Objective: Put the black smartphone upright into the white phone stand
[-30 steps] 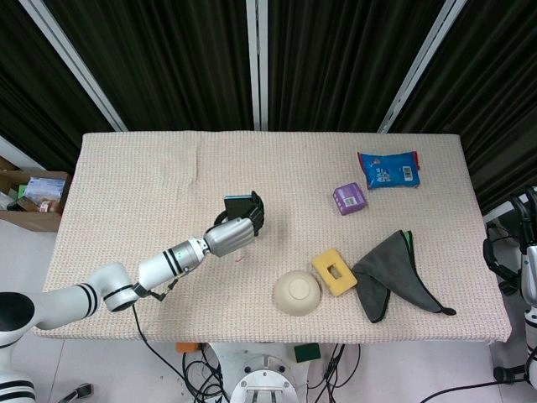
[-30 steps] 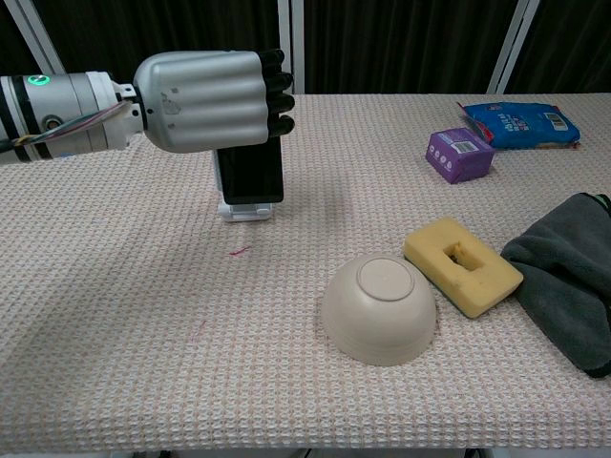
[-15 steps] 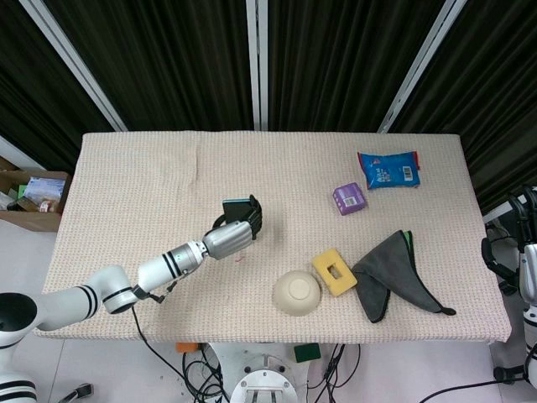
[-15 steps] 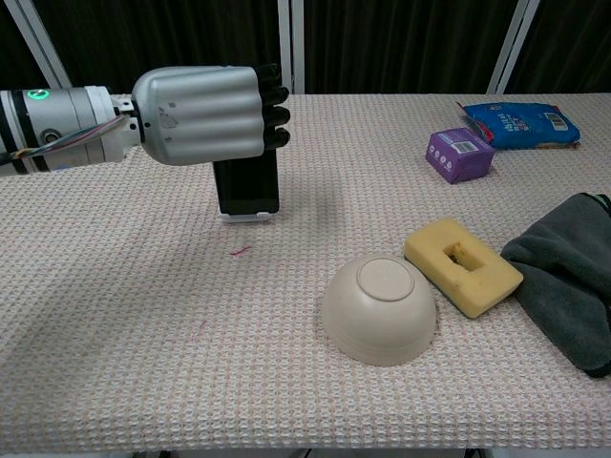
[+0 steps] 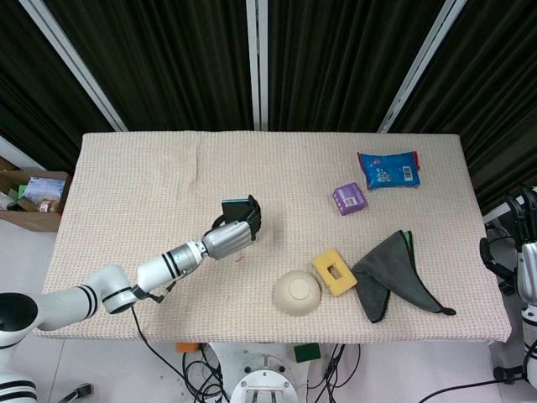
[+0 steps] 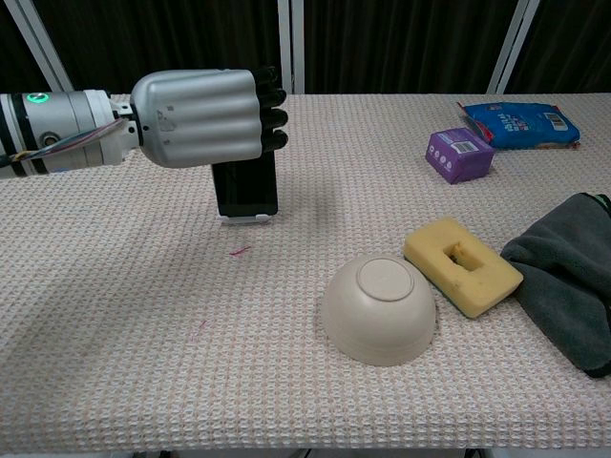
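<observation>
The black smartphone [image 6: 247, 189] stands upright on the table with its lower edge in the white phone stand [image 6: 242, 219], of which only a thin strip shows under it. My left hand [image 6: 202, 118] is curled over the phone's top, its dark fingertips [image 6: 273, 118] wrapped round the right edge. From the head view, the left hand [image 5: 228, 237] reaches in from the lower left and the smartphone [image 5: 237, 204] shows just beyond it. Only a piece of my right arm [image 5: 527, 273] shows at the table's right side; its hand is in sight.
An upturned beige bowl [image 6: 380, 307] and a yellow sponge [image 6: 463, 264] lie right of the stand. A grey cloth [image 6: 567, 272] is at the right edge. A purple box [image 6: 460, 154] and a blue packet [image 6: 519, 123] sit at the back right.
The phone has sunk lower into the stand, so less of the white stand shows. My left hand has drawn slightly back to the left while staying on the phone's top.
</observation>
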